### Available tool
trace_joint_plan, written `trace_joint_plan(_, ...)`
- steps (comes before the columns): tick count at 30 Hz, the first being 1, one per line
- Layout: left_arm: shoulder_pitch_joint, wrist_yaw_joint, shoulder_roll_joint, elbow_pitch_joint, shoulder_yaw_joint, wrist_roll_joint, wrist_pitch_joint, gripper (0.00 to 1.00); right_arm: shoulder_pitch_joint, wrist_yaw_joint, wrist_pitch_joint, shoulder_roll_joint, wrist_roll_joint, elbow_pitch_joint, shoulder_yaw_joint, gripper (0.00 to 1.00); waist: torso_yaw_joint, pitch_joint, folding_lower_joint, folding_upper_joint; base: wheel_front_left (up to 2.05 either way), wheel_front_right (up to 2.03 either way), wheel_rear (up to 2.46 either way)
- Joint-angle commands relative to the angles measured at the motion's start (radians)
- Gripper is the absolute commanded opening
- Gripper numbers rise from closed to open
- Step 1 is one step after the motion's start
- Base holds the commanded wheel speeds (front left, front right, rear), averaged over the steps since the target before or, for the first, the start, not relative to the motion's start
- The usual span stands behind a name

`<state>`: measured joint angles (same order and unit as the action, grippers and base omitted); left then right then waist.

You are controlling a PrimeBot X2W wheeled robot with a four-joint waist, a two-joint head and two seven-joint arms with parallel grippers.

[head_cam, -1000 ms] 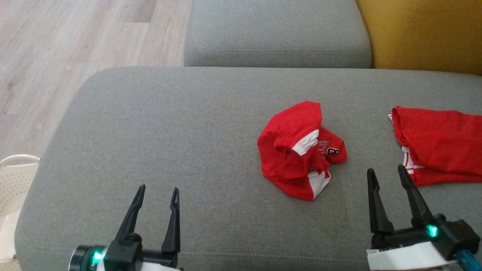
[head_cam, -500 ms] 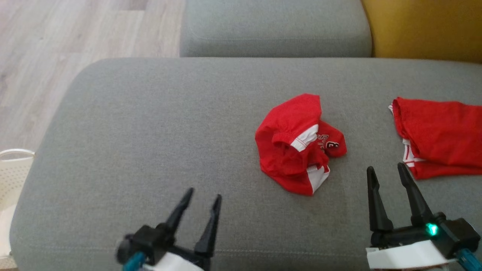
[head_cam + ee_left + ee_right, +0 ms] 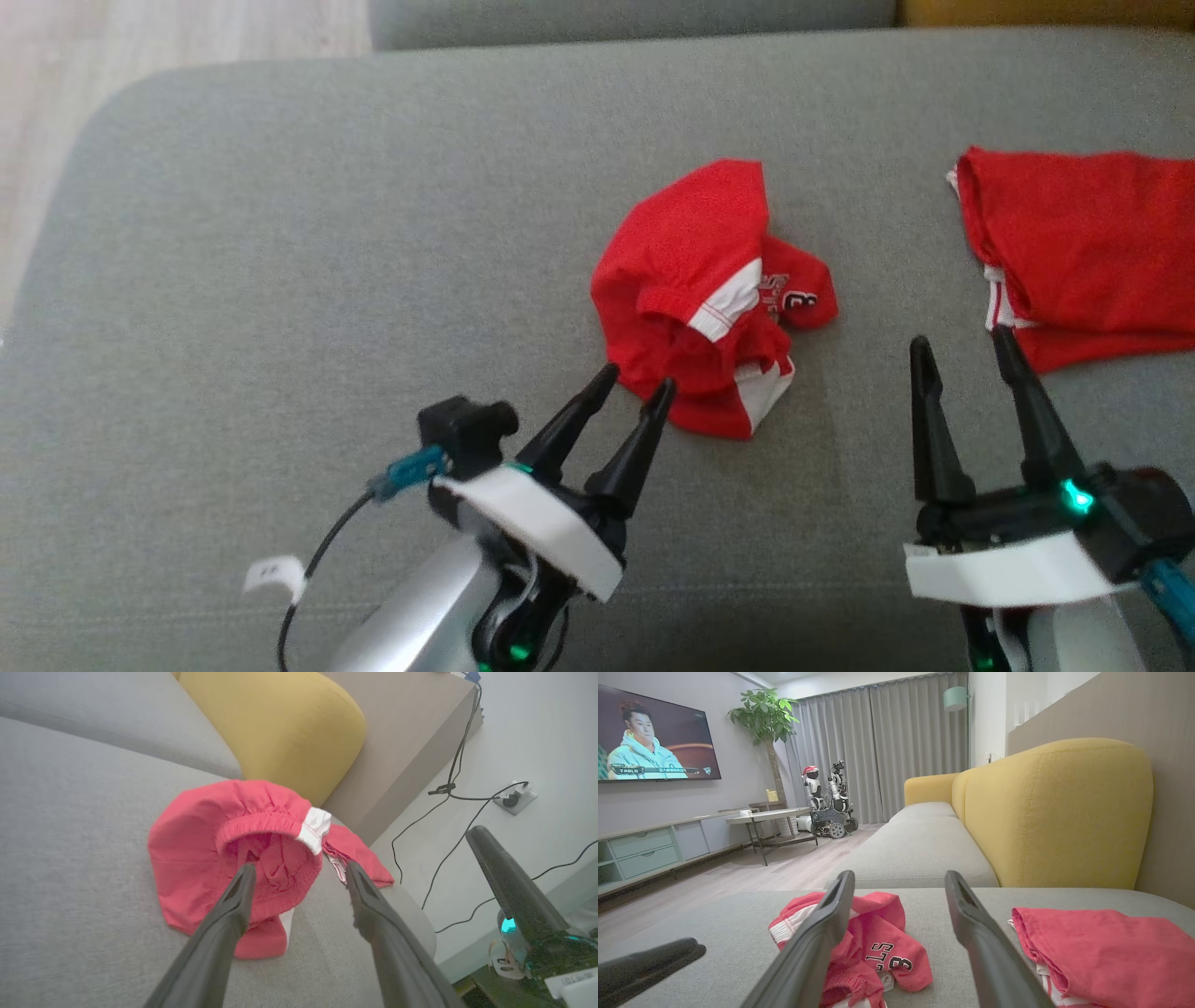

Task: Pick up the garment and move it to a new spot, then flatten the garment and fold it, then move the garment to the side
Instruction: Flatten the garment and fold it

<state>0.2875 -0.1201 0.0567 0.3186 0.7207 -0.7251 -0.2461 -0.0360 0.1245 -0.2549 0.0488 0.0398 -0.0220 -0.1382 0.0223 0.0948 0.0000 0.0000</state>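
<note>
Though near garment (image 3: 695, 271), left gripper (image 3: 639, 376) (splayed).

Seating: grey fabric sofa (image 3: 280, 233), yellow backrest (image 3: 1055, 812) | Floor: pale wood-look planks (image 3: 752, 868) | Far end: grey full-length curtains (image 3: 887, 742), drawn | Side wall: mounted television (image 3: 654, 737), switched on; low cabinet (image 3: 640, 849) beneath; potted plant (image 3: 766, 718) beside | Power: wall socket (image 3: 514, 798), cables plugged in

Just ahead of the left gripper (image 3: 639, 376), whose fingers look like matt black plastic, the crumpled red shorts (image 3: 695, 280) are soft, dull knit cloth with a gathered elastic waistband. Under it the sofa seat (image 3: 327, 233) is grey, coarse-woven matt fabric. Beside the right gripper (image 3: 960, 338), the folded red garment (image 3: 1083, 243) looks like the same dull cloth.
</note>
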Motion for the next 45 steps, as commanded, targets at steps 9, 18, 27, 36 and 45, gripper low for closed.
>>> trace_joint_plan(9,0.203,0.003,-0.006,0.052,0.076,-0.155,0.004,1.0,0.096,0.006,-0.007,0.01,-0.014,0.049,-0.028,1.0,-0.055,0.104,0.0,0.0,0.0,0.0,0.0)
trace_joint_plan(18,0.268,0.003,-0.006,0.082,0.111,-0.17,-0.01,1.0,0.112,0.006,-0.007,0.008,-0.012,0.048,-0.034,1.0,-0.087,0.119,0.0,0.0,0.0,0.0,0.0)
trace_joint_plan(27,0.265,0.009,-0.006,0.049,0.054,-0.102,-0.015,0.0,0.109,0.006,-0.007,0.005,-0.009,0.049,-0.033,1.0,-0.114,0.103,0.0,0.0,0.0,0.0,0.0)
trace_joint_plan(36,0.474,-0.008,0.005,0.027,0.071,-0.082,0.035,0.0,0.114,0.006,-0.007,0.002,0.007,0.054,-0.054,1.0,-0.145,0.058,0.0,0.0,0.0,0.0,0.0)
trace_joint_plan(45,0.653,-0.01,0.228,-0.194,0.112,-0.22,0.157,0.0,0.107,0.006,-0.007,0.002,0.026,0.078,-0.038,1.0,-0.115,0.035,0.0,0.0,0.0,0.0,0.0)
